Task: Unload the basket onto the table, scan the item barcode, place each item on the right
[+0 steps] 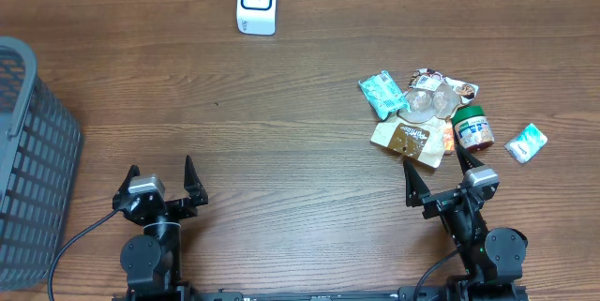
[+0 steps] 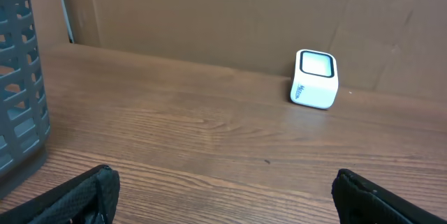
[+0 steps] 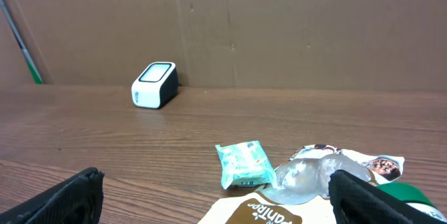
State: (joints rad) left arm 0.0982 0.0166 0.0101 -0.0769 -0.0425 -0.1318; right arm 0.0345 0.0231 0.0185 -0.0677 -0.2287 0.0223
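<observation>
Wide open and empty, the left pincer [image 1: 159, 168] and right pincer [image 1: 434, 160] sit at the near edge of the counter [image 1: 300, 104]. A basket [image 1: 33, 160] blocks the left side. The heap of items [image 1: 410, 139] lies just ahead of the right pincer. The path across the bare middle to the scanner [image 1: 257, 3] at the far edge looks clear. The jar [image 1: 473, 127] at the heap's right rim seems the easiest pick.
</observation>
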